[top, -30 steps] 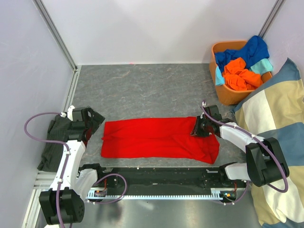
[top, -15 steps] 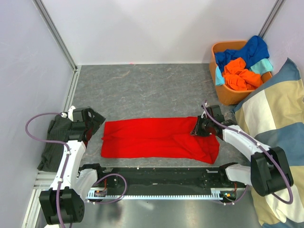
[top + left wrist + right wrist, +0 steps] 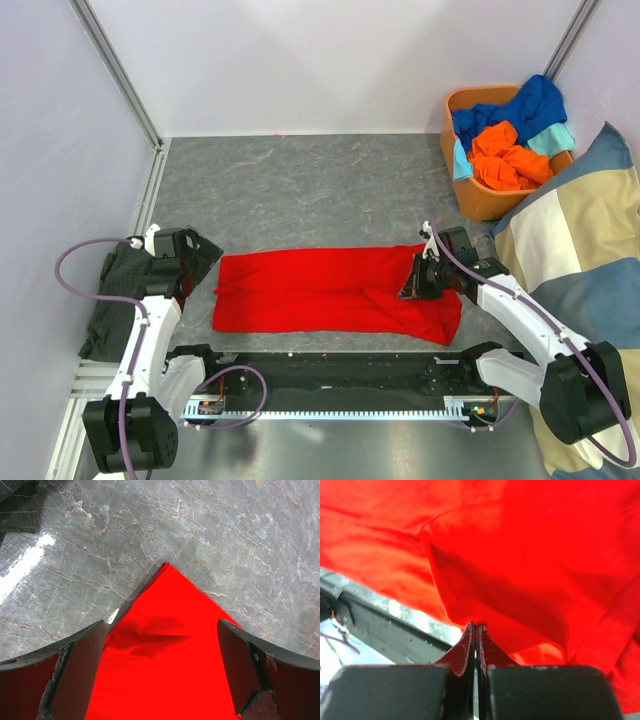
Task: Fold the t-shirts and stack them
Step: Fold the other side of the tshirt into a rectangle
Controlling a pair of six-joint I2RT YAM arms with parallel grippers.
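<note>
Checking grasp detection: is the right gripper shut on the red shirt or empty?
Shut on the red t-shirt: the right gripper has its fingers pressed together, fabric puckered into the tips.

My fingers [image 3: 80, 670] are dark. The red shirt [image 3: 335, 290] is plain, the table [image 3: 300, 190] grey with white veins. The orange basket [image 3: 478, 208] holds a blue shirt [image 3: 535, 105], an orange shirt [image 3: 505, 160] and a teal shirt [image 3: 552, 138]. The cushion [image 3: 575, 235] is checked blue and beige; the cloth [image 3: 112, 300] dark, finely striped.

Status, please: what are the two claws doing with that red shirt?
Right gripper shut on red t-shirt. Left gripper open above its corner. Nothing blocking.
</note>
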